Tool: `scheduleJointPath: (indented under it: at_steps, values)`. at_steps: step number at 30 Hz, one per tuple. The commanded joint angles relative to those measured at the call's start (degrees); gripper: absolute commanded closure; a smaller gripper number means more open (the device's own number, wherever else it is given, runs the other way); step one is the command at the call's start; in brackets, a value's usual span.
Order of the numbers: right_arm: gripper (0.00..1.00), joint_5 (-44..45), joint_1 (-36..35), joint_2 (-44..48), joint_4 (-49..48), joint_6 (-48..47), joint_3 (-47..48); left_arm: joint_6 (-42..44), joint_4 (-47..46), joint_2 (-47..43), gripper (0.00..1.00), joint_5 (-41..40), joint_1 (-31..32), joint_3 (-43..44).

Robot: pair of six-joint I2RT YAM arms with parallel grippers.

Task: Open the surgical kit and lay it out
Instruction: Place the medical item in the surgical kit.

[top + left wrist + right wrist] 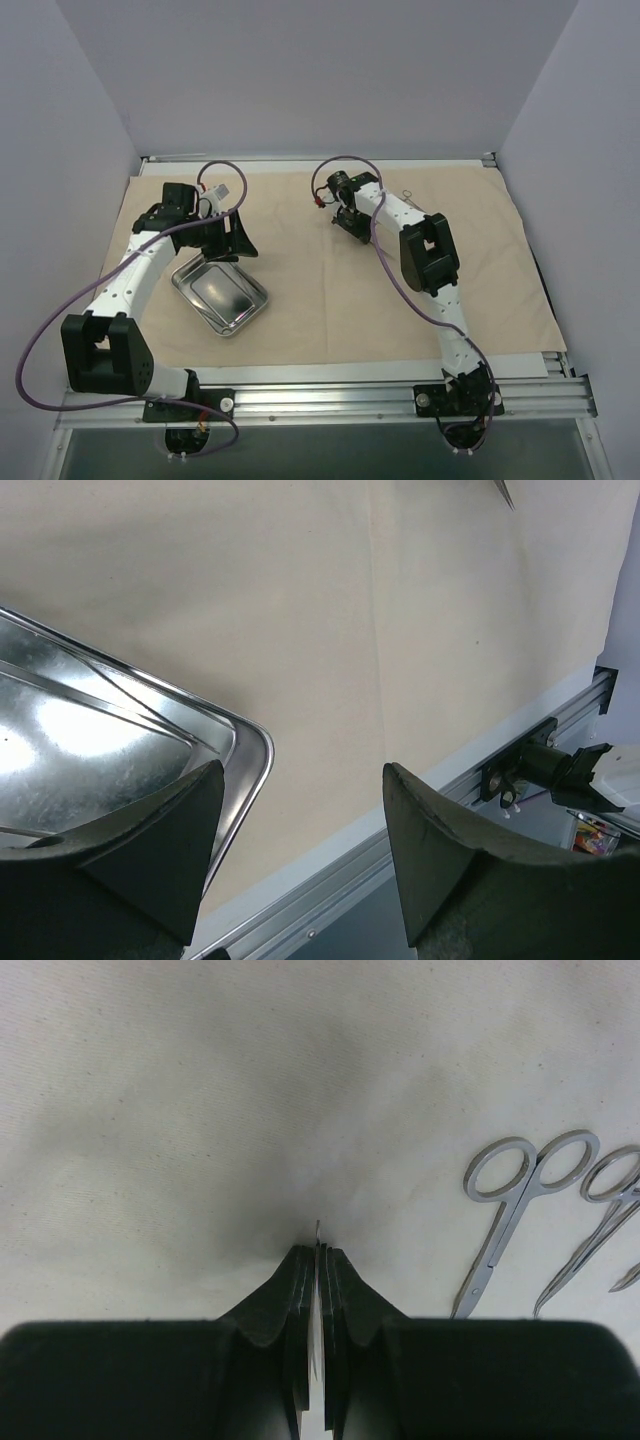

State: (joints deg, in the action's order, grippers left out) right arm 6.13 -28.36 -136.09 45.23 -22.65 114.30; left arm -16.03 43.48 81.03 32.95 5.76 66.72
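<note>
Looks past halfway: cloth wrap spread flat, steel tray at eight o'clock, left gripper wide open, empty, right gripper pinching a thin instrument yet to place.

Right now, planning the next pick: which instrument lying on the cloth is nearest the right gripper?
The scissors with both finger rings fully in view: leftmost, closest to the right gripper. The other instruments lie farther right.

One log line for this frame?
cloth spread flat | tray on cloth | left tool open by tray corner | right tool shut on thin instrument | scissors lying on cloth
</note>
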Motion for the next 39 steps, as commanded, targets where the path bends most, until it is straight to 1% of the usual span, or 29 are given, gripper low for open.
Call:
scheduleJointPath:
  at_steps: [1, 3, 8, 9, 12, 17, 18, 20, 21, 25, 26, 28, 30, 31, 32, 34, 35, 36, 39]
  values:
    - [0.99, -0.9, 0.8, -0.7, 1.7, -0.4, 2.0, 0.7, -0.8, 1.1, 0.27, 1.4, -0.7, 2.8]
    - [0.97, -0.9, 0.9, -0.8, 1.5, -0.2, 1.8, 0.7, -0.9, 1.6, 0.27, 1.8, -0.7, 2.9]
    - [0.87, -1.3, 0.9, -0.6, 1.2, 0.3, 0.8, 0.0, -1.4, 2.5, 0.26, 2.7, -1.6, 2.1]
    - [0.87, -1.3, 0.9, -0.4, 1.1, 0.5, 0.4, -0.1, -1.4, 2.6, 0.26, 2.8, -1.8, 2.0]
    - [0.79, -1.2, 0.8, -0.1, 0.8, 0.9, -0.6, -0.5, -1.1, 3.3, 0.26, 3.3, -2.7, 1.7]
    - [0.72, -1.6, 0.4, 1.4, -0.1, 1.4, -1.5, -1.1, -0.7, 4.3, 0.26, 3.9, -3.9, 1.1]
    - [0.69, -1.5, 0.3, 1.6, -0.2, 1.5, -1.4, -1.2, -0.4, 4.5, 0.26, 4.0, -4.3, 1.1]
    - [0.67, -1.5, 0.0, 2.7, -0.2, 2.2, -0.7, -1.5, 0.3, 5.0, 0.26, 3.7, -4.6, 0.7]
    - [0.64, -1.6, -0.1, 3.2, -0.1, 2.5, 0.5, -1.8, 0.5, 5.3, 0.26, 3.5, -4.8, 0.6]
    - [0.53, -2.1, -1.3, 7.4, -0.8, 6.3, 3.5, -3.7, 2.2, 6.5, 0.26, 0.6, -5.4, -0.2]
    - [0.52, -2.3, -1.5, 9.0, -0.5, 9.1, 4.2, -4.8, 2.8, 7.1, 0.26, -0.2, -5.4, -0.6]
    - [0.49, -3.5, -1.8, 10.7, -0.4, 11.7, 4.5, -6.0, 3.5, 7.6, 0.27, -2.3, -5.3, -1.0]
    - [0.47, -4.6, -3.1, 15.1, -2.7, 13.1, 1.6, -7.4, 3.6, 7.8, 0.28, -5.5, -5.3, -2.0]
    - [0.47, -5.0, -3.6, 17.1, -4.2, 13.2, -2.6, -7.9, 3.5, 7.8, 0.31, -6.6, -5.3, -2.4]
    - [0.47, -5.2, -4.1, 20.7, -6.8, 13.5, -4.6, -8.6, 3.6, 7.8, 0.33, -10.0, -5.2, -2.6]
    - [0.47, -5.5, -4.9, 23.9, -9.5, 14.6, -8.0, -8.6, 3.2, 7.5, 0.38, -12.5, -5.1, -3.4]
    - [0.47, -7.3, -4.8, 26.7, -10.3, 15.1, -10.8, -8.5, 2.6, 7.1, 0.43, -13.7, -4.9, -3.8]
    - [0.47, -8.0, -4.8, 28.1, -10.9, 15.9, -12.2, -8.6, 2.4, 6.9, 0.45, -16.3, -4.2, -4.0]
    - [0.47, -9.7, -5.0, 32.5, -13.6, 16.9, -17.4, -9.3, 1.1, 6.3, 0.48, -19.0, -2.5, -5.7]
